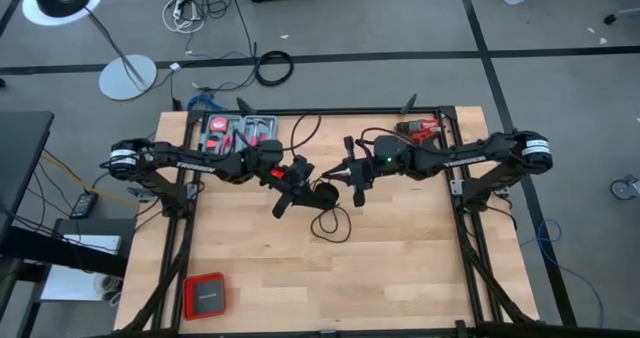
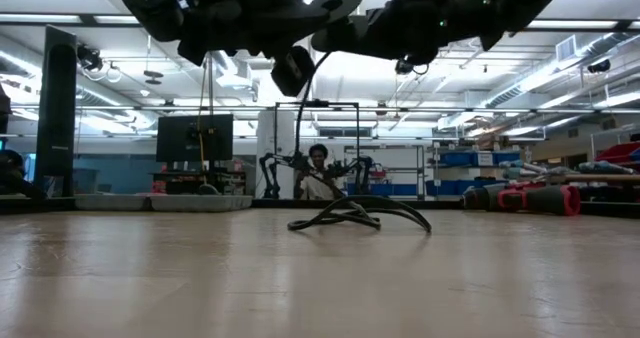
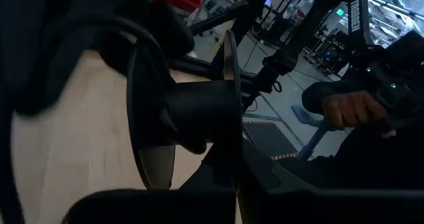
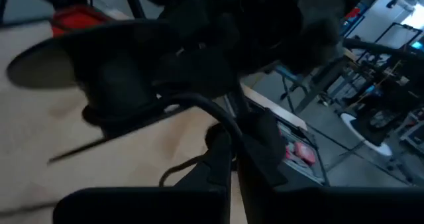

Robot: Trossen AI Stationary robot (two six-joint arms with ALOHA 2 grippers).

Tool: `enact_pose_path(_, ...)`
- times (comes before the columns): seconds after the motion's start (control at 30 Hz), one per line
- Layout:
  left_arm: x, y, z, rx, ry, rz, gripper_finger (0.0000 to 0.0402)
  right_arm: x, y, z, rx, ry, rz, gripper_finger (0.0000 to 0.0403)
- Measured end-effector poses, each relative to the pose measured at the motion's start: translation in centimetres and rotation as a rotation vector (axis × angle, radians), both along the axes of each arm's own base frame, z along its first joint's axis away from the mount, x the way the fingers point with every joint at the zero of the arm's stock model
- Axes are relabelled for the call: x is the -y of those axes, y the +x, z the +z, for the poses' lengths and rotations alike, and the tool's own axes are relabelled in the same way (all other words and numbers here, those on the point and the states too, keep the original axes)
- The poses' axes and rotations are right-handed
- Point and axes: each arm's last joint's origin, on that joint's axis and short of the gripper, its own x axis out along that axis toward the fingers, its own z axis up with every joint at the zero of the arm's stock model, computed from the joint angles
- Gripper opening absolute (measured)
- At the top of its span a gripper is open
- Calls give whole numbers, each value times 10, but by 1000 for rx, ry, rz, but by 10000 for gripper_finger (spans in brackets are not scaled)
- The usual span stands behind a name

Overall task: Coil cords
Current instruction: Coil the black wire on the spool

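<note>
both arms raised mid-table, left pincer clenched, right pincer unclear, cord below

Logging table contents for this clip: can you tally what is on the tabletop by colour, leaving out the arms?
Black: 1, the thin cord, part lying on the wood, part lifted between the grippers
Red: 2, the drill at the far right edge, the flat case at the near left corner
Grey: 1, the tool tray at the far left edge
Total: 4
</note>
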Motion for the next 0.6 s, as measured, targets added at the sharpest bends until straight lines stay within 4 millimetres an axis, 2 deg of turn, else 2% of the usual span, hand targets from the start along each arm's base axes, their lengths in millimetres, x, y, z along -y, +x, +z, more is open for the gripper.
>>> enact_pose_path(0.2, 2, 1, 9, 137, 79, -23, 0, 7, 3, -1, 37, 146, 114, 27)
enact_pose_path(0.6, 1, 2, 21, 367, 257, -21, 0, 2, 5, 9, 110, 309, 138, 27)
